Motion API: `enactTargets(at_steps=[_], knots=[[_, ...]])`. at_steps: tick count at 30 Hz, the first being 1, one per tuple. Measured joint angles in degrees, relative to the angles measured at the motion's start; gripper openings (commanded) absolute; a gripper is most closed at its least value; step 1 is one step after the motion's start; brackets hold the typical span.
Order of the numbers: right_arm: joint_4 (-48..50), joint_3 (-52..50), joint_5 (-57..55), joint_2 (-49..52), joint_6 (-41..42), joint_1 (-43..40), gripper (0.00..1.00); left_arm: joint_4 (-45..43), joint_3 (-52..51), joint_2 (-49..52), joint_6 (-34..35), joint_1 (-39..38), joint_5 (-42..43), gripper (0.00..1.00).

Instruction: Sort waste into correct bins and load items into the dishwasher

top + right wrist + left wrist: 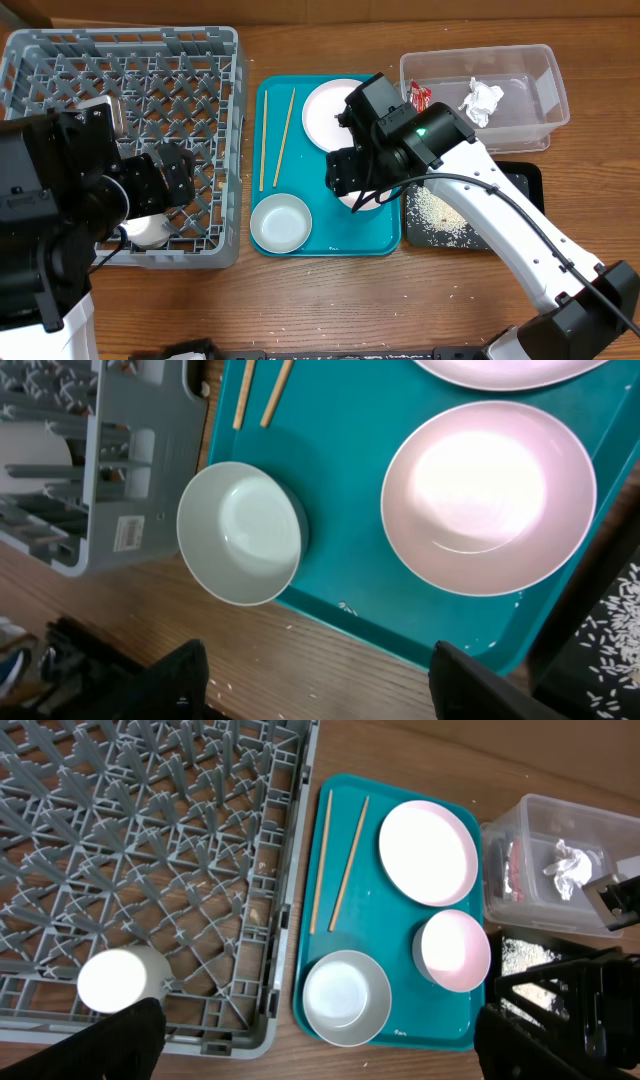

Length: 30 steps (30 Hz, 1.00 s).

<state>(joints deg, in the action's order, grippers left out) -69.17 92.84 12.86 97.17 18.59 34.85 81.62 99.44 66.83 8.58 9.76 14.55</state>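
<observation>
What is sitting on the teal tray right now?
A plate, a white bowl, a grey bowl and two chopsticks. From overhead the right arm covers the white bowl and part of the plate; the left wrist view shows them all on the tray.

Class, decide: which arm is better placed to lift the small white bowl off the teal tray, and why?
Right: the right end effector hangs open over the teal tray, close by the small white bowl; the left end effector is over the grey rack, beside the cup.
</observation>
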Motion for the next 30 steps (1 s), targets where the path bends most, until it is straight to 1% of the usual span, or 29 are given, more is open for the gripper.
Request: enactTargets(at_steps=[1,2,3,8,14,18,21,23,25,26,30], knots=[[0.2,0.0,-0.3,0.0,0.2,0.0,0.87,0.0,0.0,0.2,0.0,0.0,0.0,1.00],[0.2,0.0,-0.3,0.0,0.5,0.0,0.99,0.1,0.0,0.4,0.0,0.0,0.0,1.00],[0.2,0.0,-0.6,0.0,0.8,0.0,1.00,0.1,0.0,0.7,0.0,0.0,0.0,1.00],[0.1,0.0,-0.6,0.0,0.9,0.0,1.00,0.1,0.0,2.2,0.0,0.0,0.0,1.00],[-1.0,0.0,2.0,0.0,0.9,0.0,1.00,0.2,0.0,4.0,0.0,0.0,0.0,1.00],[-9.4,0.0,1.9,0.0,1.5,-2.0,1.00,0.2,0.0,5.5,0.0,0.0,0.0,1.00],[-16.9,0.3,1.6,0.0,3.0,-6.9,1.00,0.2,0.0,6.6,0.0,0.0,0.0,1.00],[-20.6,0.6,1.0,-0.3,2.8,-12.1,1.00,0.2,0.0,7.5,0.0,0.0,0.0,1.00],[-19.5,0.7,0.6,-0.9,1.2,-15.7,1.00,0.2,0.0,8.2,0.0,0.0,0.0,1.00],[-17.4,0.7,0.3,-1.6,-0.6,-17.5,1.00,0.2,0.0,8.6,0.0,0.0,0.0,1.00],[-4.5,0.8,-0.2,-5.5,-8.9,-19.7,1.00,0.2,0.0,10.5,0.0,0.0,0.0,1.00]])
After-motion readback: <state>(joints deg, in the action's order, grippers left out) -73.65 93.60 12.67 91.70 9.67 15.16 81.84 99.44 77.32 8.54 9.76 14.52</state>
